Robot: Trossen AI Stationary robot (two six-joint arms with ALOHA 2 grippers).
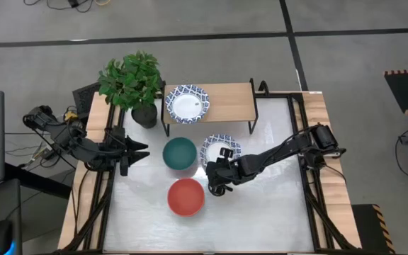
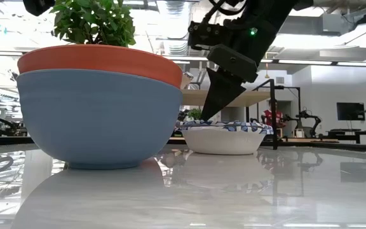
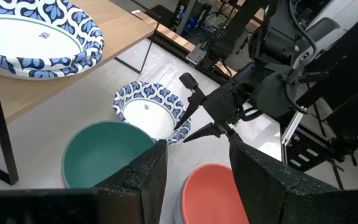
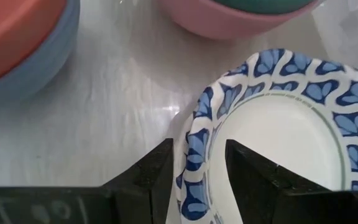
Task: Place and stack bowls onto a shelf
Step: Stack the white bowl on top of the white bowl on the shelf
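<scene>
The right tool (image 4: 197,163) is sitting at the rim of the patterned bowl on the desk (image 1: 220,149), w/ one finger inside the rim and one outside; it's straddling the edge w/ a gap showing, so it's not clamped yet. The left tool (image 1: 139,151) is waiting near the desk's left side, by the teal bowl (image 1: 180,154), fingers parted and holding nothing. A second patterned bowl (image 1: 187,103) is already resting on the shelf (image 1: 229,103) at its left end, beside the plant pot (image 1: 144,115). The red bowl (image 1: 186,197) is sitting closer to the front of the desk, just beside the teal one. Handling guess: the patterned bowls are looking thin, crimped at the rim, prob. disposable paper, so flimsy and bendable; very light. The rim pinch is looking like the sensible hold, as the walls are too wide to span; the bowl will likely be hanging tilted from a one-side pinch, so it's calling for a gentle squeeze and slow lift. The desk (image 1: 261,205) is glossy white, reflecting the bowls in the low view, so a bowl could be sliding if nudged sideways. The room behind is showing lab benches, monitors and other rigs; grey floor w/ tape lines around the desk.
</scene>
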